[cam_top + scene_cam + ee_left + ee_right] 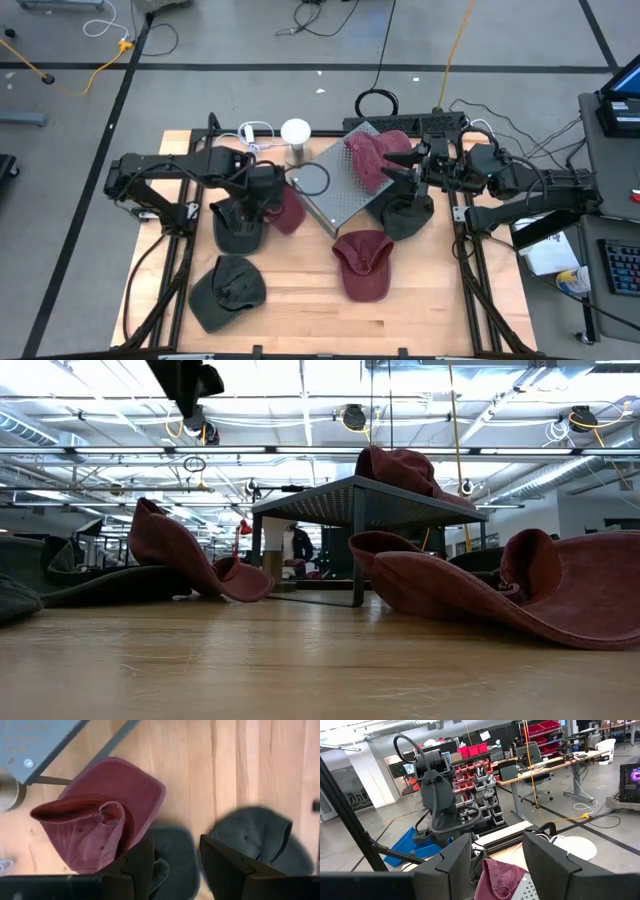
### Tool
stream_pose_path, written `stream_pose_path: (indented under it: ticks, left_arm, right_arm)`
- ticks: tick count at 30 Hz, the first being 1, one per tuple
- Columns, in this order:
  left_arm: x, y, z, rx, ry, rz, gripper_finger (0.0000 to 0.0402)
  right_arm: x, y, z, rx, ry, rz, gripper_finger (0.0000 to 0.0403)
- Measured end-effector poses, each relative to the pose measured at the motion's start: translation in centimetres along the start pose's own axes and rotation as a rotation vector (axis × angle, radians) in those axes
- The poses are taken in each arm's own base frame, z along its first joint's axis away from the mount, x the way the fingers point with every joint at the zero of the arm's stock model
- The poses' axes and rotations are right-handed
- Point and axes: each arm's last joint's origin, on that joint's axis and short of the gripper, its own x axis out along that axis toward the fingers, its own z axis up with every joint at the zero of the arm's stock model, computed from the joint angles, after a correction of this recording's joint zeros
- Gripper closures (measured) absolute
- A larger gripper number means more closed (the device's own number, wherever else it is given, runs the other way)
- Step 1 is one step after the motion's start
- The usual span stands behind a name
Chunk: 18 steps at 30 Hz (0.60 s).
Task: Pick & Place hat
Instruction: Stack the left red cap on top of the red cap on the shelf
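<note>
Hidden: dark grey cap [240,228] partly covered by left gripper [262,196]; crown only glimpsed between fingers.
Left gripper: jaws spread, hovering over dark grey cap, nothing pinched.
Right gripper [400,166]: jaws parted; over maroon cap [375,158] on grey perforated metal platform [335,192], grip unclear.
Around: second maroon cap [364,262], white round cup [295,133] nearby.

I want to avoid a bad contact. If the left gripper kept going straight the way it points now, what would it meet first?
Probably the dark green hat on the table: the left gripper points down, fingers apart, with that hat between them. How far above it is unclear.
</note>
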Motion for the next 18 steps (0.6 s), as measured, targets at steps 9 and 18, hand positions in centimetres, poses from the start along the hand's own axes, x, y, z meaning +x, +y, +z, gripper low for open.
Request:
stream_pose_path:
  ticks: [9, 18]
  left_arm:
    - [0.06, -0.61, -0.23, 0.275, 0.036, 0.030, 0.0220]
    - [0.32, -0.62, -0.06, 0.318, 0.043, 0.015, 0.0186]
  right_arm:
    - [0.00, 0.00, 0.00, 0.000, 0.000, 0.000, 0.0232]
    - [0.00, 0.00, 0.00, 0.000, 0.000, -0.001, 0.0232]
